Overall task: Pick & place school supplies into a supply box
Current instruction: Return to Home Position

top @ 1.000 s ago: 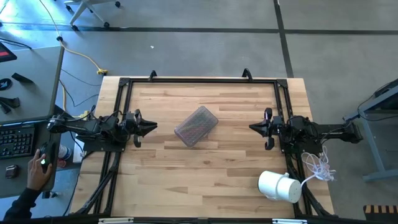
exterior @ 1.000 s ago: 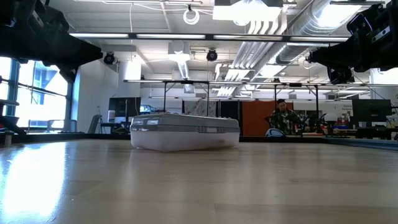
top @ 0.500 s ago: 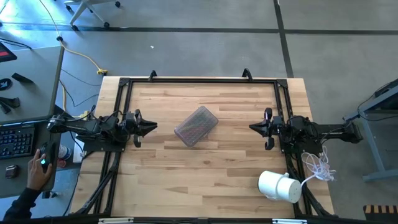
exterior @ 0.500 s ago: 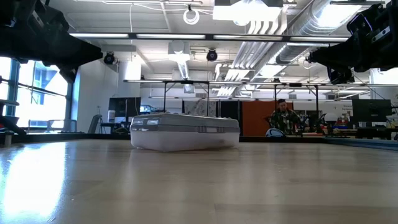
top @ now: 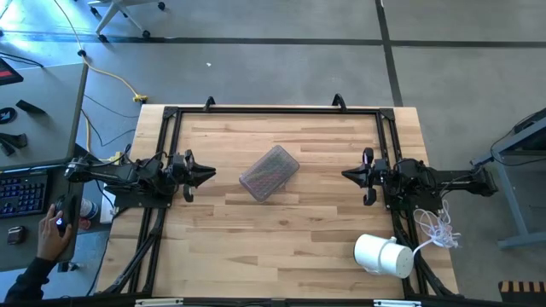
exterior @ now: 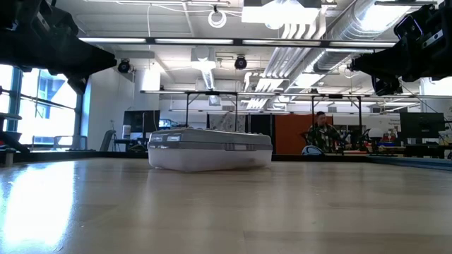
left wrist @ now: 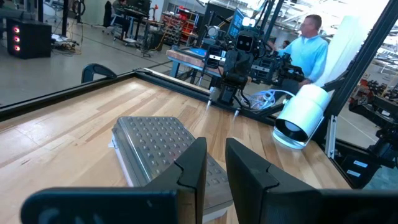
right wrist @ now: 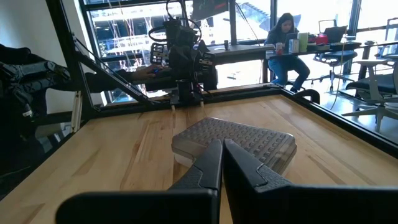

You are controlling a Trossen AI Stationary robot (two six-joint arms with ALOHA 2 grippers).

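The supply box [top: 269,172] lies flat on its base at the middle of the table, slanted, with its ribbed greyish lid shut; it also shows in the low view [exterior: 210,149] and in both wrist views [left wrist: 158,146] [right wrist: 239,140]. No pens, pencils, markers or scissors lie loose in any view. My left gripper [top: 210,175] hovers part open to the left of the box, pointing at it [left wrist: 216,163]. My right gripper [top: 345,175] hovers shut to the right of the box, also pointing at it [right wrist: 222,150]. Both are clear of the box.
A white cylinder [top: 382,254] lies on its side near the table's near right corner, with a white cord [top: 439,228] beside it at the right edge. A black frame [top: 273,111] runs round the table. A person's hand [top: 51,230] rests at a desk left of the table.
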